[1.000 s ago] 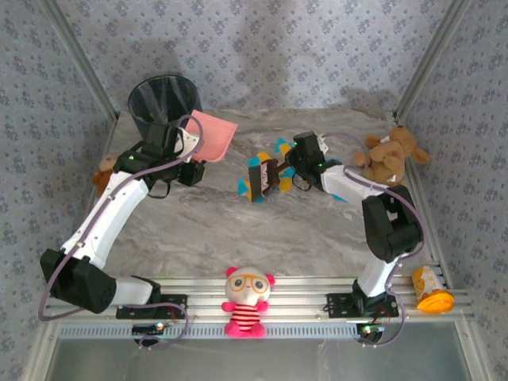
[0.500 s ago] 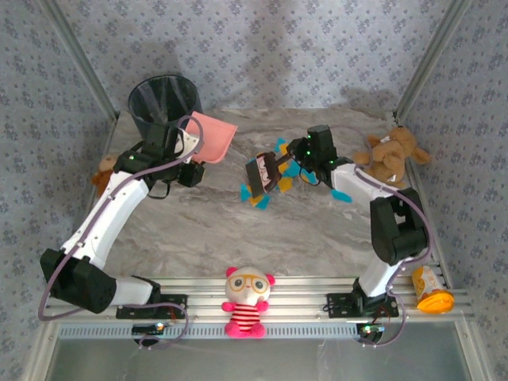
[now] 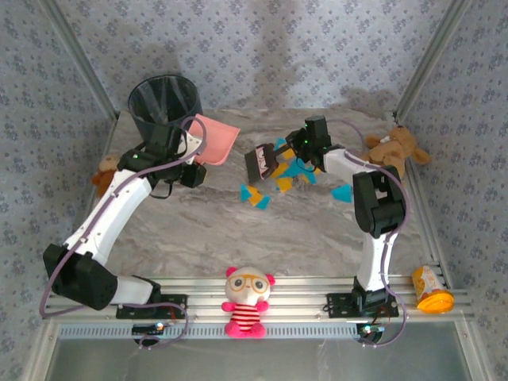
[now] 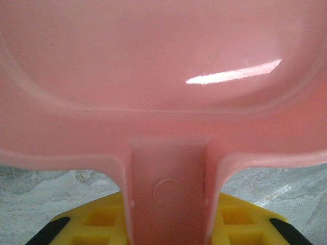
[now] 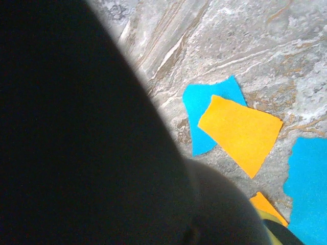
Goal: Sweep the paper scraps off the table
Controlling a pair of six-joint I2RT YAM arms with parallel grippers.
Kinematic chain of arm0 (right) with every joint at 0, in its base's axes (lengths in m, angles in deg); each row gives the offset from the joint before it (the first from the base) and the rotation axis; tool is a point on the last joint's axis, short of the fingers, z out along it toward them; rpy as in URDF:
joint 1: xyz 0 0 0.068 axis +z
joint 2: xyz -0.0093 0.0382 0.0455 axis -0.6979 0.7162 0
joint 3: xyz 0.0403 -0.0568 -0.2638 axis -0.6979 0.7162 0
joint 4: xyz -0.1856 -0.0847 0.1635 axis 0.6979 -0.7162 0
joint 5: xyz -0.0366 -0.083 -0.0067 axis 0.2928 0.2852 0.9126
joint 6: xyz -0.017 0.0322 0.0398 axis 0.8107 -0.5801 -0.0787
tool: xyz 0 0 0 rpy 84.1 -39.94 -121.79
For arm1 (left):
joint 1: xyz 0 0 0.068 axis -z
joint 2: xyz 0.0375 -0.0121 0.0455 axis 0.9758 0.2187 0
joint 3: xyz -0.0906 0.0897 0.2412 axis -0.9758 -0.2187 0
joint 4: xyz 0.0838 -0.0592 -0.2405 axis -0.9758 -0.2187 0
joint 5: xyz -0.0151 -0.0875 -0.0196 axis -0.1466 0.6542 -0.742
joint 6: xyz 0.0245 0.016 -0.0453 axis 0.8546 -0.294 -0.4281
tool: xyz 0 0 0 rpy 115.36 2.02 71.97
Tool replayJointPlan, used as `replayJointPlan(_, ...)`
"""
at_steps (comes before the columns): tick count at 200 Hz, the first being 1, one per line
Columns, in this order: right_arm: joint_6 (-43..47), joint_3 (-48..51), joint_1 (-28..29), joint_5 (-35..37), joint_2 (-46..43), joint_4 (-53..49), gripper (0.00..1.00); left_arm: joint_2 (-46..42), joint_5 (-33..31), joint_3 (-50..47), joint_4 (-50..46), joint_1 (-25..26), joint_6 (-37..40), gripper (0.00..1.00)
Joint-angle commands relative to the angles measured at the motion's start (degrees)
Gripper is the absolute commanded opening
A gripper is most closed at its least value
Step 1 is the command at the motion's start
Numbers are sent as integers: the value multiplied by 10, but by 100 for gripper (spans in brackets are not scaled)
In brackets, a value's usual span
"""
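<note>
Over the last second the brush (image 3: 259,161) (image 3: 279,155), clamped in the closed jaws of the right gripper, is drawn back from the near-left side of the scraps (image 3: 292,170) towards the far part of the table (image 3: 206,230), the right arm reaching out further as it goes. The scraps, a second ago spread about the brush, are now still spread out. A small orange and teal group lies apart on the near-left side, more lie just beside and to the right of the brush, and one teal piece sits well apart further right. In the right wrist view, orange and blue pieces are seen flat on the marbled top beside a dark mass taken to be the brush. The left gripper (image 3: 193,151) is hardly moved; its jaws are closed on the handle of the dustpan (image 3: 216,138), which is held tilted near the bin (image 3: 164,99), well apart from the scraps. The stroke is judged to have left them scattered rather than gathered them, so the sweeping is far from done: the pan has to be brought down beside the pile, and the outlying pieces swept back in.
</note>
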Motion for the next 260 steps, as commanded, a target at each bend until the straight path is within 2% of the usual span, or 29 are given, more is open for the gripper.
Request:
replayJointPlan(1,-36,-23,-3,22,3,-33,0,5,-7,15,-10,3,11,0)
replayJointPlan(76,-53,86,0,61,-72,-58,0,12,-10,16,-16,5,14,0)
replayJointPlan(168,-26,221,23,93,-207,-79,0,33,-27,18,-34,21,35,0)
replayJointPlan(200,-2,232,27,85,-242,-80,0,38,-22,7,-40,28,70,0)
replayJointPlan(260,123,189,37,20,-263,-34,0,22,15,-27,-76,28,184,0)
